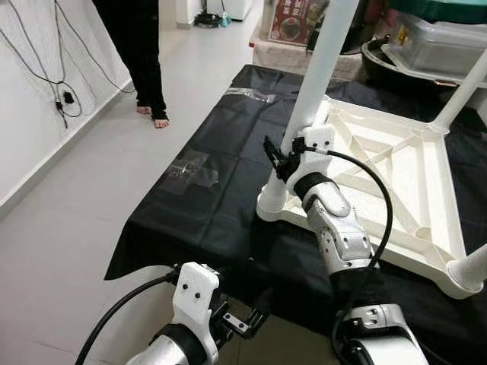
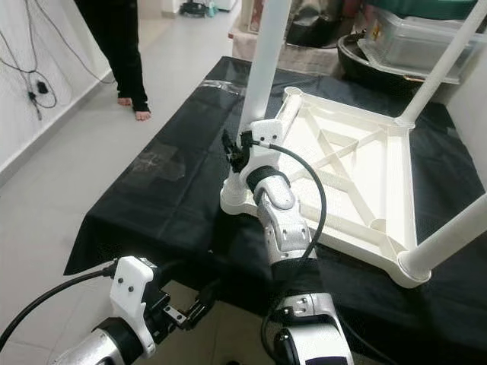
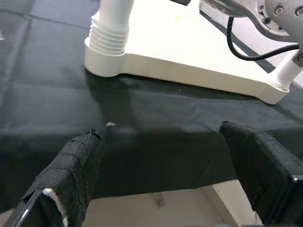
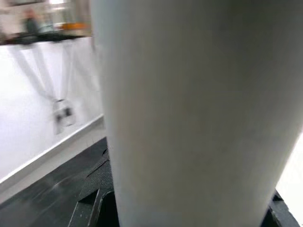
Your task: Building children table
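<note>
a white plastic children's table top lies upside down on a black plastic sheet spread over a low surface, its ribbed underside facing up. a round white plastic table leg stands upright in the near left corner socket, its upper end cut off by the top of the frame. two more white legs rise from the far right and near right corners, both cut off by the frame edge.

the right gripper is at the lower part of the upright leg, just above the threaded collar. in the right wrist view the leg is a blurred white column with a black finger on either side of it near the base, so the fingers are pinched around the leg. one fingertip shows at the left side of the leg in the head views.

the left gripper hangs low at the near edge of the sheet, well apart from the table top. the left wrist view has its two black fingers spread wide with nothing between them, and the leg's ribbed collar screwed into the corner beyond.

a person's legs in dark trousers, barefoot, stand on the pale tiled floor to the far left, the body cut off above. black cables run down the white wall. blurred storage boxes sit beyond the sheet.
</note>
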Controlling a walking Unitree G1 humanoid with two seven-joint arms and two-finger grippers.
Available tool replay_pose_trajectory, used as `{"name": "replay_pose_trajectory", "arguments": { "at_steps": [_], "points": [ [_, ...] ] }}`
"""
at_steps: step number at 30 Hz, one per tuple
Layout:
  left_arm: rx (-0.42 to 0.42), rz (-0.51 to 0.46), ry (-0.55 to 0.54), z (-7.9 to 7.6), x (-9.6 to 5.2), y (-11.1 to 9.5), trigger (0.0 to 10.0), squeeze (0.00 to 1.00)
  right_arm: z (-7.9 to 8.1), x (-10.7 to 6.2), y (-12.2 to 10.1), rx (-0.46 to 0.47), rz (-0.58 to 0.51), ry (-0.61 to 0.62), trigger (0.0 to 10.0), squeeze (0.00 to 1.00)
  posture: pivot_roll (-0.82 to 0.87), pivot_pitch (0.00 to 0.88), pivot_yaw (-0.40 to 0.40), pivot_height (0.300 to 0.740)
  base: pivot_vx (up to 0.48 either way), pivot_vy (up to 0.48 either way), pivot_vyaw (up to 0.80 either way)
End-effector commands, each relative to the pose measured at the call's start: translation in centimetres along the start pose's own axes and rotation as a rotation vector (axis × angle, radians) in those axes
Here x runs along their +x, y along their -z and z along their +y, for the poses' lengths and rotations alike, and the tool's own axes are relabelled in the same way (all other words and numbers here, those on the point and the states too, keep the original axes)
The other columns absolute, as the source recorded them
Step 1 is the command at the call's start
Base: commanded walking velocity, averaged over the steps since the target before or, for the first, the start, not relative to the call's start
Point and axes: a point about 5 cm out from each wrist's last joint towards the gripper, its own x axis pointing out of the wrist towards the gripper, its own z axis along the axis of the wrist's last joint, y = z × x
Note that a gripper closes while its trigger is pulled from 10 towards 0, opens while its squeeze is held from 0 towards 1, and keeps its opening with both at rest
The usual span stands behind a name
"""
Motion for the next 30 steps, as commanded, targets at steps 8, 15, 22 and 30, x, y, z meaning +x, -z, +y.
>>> {"name": "replay_pose_trajectory", "arguments": {
  "at_steps": [8, 15, 22, 30],
  "points": [
    [-0.008, 0.015, -0.008, 0.1, 0.0, 0.4, 10.0, 0.0, -1.9, 0.5, -1.3, 0.08, -0.055, 0.204, 10.0, 0.0, 0.11, 0.173, -0.083, 0.74, 0.0, 0.0, 0.0],
    [-0.009, 0.015, -0.009, 0.1, -0.1, 0.4, 10.0, 0.0, -0.8, 0.8, -13.4, 0.12, -0.589, 0.037, 10.0, 0.0, 0.1, 0.174, -0.076, 0.74, 0.0, 0.0, 0.0],
    [-0.008, 0.016, -0.004, 0.1, -0.1, 0.5, 10.0, 0.0, 1.3, 0.2, -16.3, 0.024, -0.723, -0.116, 10.0, 0.0, 0.1, 0.168, -0.077, 0.74, 0.0, 0.0, 0.0],
    [-0.005, 0.017, -0.003, 0.1, 0.0, 0.5, 10.0, 0.0, 1.3, 0.6, -15.5, 0.078, -0.685, -0.107, 10.0, 0.0, 0.1, 0.162, -0.078, 0.74, 0.0, 0.0, 0.0]
  ]
}}
